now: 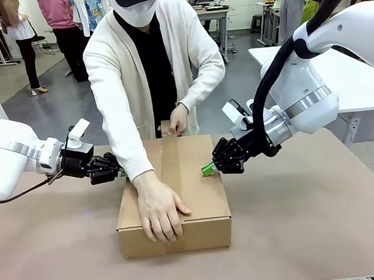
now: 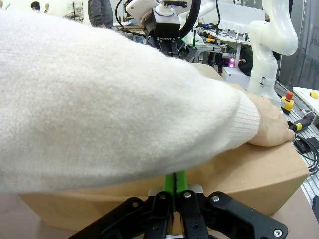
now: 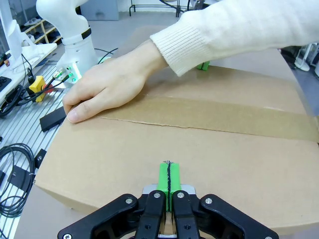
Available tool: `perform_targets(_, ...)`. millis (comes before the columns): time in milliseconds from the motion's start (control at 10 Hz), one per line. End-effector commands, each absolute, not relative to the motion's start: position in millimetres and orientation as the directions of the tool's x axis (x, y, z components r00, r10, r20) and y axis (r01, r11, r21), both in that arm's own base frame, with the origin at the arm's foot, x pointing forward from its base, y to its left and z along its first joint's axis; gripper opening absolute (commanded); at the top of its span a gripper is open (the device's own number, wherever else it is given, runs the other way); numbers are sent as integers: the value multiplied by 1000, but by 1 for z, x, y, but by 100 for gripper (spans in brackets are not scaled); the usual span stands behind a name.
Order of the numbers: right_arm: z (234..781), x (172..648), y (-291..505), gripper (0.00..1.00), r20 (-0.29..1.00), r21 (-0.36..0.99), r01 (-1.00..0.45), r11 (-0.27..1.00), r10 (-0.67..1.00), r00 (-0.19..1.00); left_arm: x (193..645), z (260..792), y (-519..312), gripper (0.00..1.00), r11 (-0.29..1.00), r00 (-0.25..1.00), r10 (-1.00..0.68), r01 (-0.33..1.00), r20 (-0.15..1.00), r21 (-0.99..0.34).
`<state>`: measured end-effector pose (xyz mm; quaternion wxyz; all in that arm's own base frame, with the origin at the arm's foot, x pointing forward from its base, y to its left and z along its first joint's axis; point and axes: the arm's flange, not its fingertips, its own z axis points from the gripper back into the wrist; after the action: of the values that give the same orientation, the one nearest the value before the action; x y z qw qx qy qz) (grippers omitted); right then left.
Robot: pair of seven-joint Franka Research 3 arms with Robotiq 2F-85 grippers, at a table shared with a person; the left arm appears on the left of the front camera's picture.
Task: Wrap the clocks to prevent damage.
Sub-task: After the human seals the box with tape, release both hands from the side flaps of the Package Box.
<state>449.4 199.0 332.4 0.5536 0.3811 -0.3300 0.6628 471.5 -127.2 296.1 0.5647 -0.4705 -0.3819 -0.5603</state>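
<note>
Pressing at frame centre, the clenched left claw and right claw steady the box while the person's hand smooths tape.

You have the cardboard box sitting in the middle of the table, with the person standing behind it at the far side. A strip of tape runs along the box top from the far edge to the near one. One hand of the person lies on the near end of that strip, at the box's front edge; the other hand rests at the far edge, on the strip's other end. Your left gripper sits against the box's left side, under the person's sleeve. Your right gripper touches the box's top, near the right edge, opposite the left one.
</note>
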Motion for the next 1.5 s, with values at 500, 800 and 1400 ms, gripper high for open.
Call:
perform_targets(500, 330, 450, 199, 1, 869, -12, -986, -165, 486, -92, 471, 294, -129, 0, -68, 78, -283, 993, 956, -101)
perform_targets(800, 330, 450, 199, 1, 869, -12, -986, -165, 486, -92, 471, 294, -129, 0, -68, 78, -283, 993, 956, -101)
perform_targets(1400, 330, 450, 199, 1, 869, -12, -986, -165, 486, -92, 471, 294, -129, 0, -68, 78, -283, 993, 956, -101)
